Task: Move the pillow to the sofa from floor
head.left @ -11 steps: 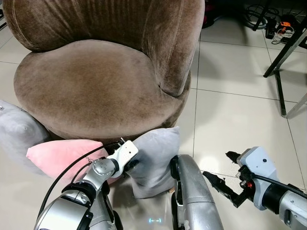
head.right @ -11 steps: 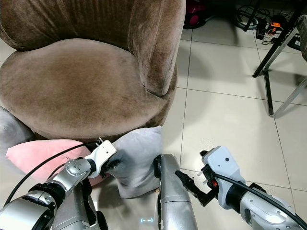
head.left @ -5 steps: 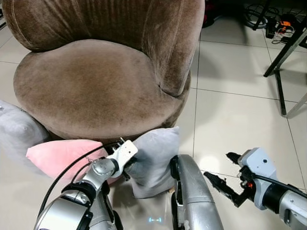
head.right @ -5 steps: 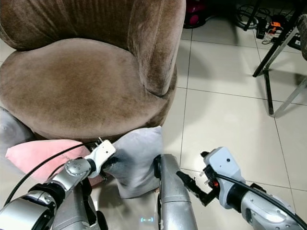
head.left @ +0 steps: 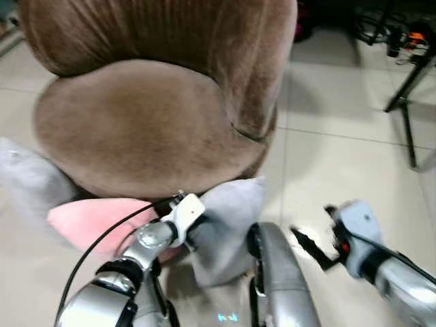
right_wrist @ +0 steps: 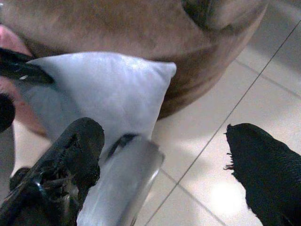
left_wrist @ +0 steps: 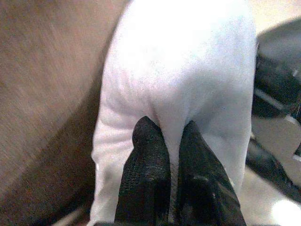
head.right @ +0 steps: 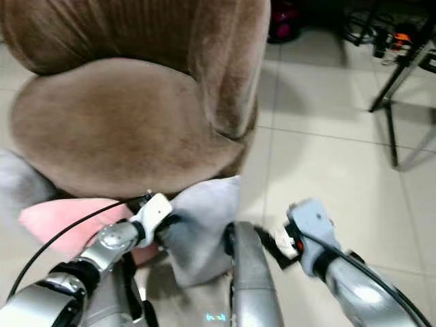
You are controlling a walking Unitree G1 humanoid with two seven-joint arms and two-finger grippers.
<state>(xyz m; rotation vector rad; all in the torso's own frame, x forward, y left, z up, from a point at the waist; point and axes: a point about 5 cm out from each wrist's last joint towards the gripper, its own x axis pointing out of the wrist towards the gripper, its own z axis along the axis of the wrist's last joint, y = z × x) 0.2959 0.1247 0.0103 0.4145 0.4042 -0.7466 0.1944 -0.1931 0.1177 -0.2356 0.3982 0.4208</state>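
Left gripper (left_wrist: 169, 136) fingers pinch a fold of the grey pillow (head.left: 228, 225) on the floor, beside the brown sofa (head.left: 150, 122). Right gripper (right_wrist: 164, 160) hangs spread wide. Next, I judge: lift it onto the seat.

grey pillow (head.left: 228, 221) against brown sofa (head.left: 150, 122), left gripper (head.left: 194, 225) touching

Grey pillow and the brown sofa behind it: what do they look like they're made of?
The grey pillow looks like a soft, matte woven fabric over a yielding fill; it puckers where the left gripper has its jaws pinched shut on it. The brown sofa looks like velvet or velour, with a short nap showing lighter and darker patches across the seat. The exact fibres cannot be told.
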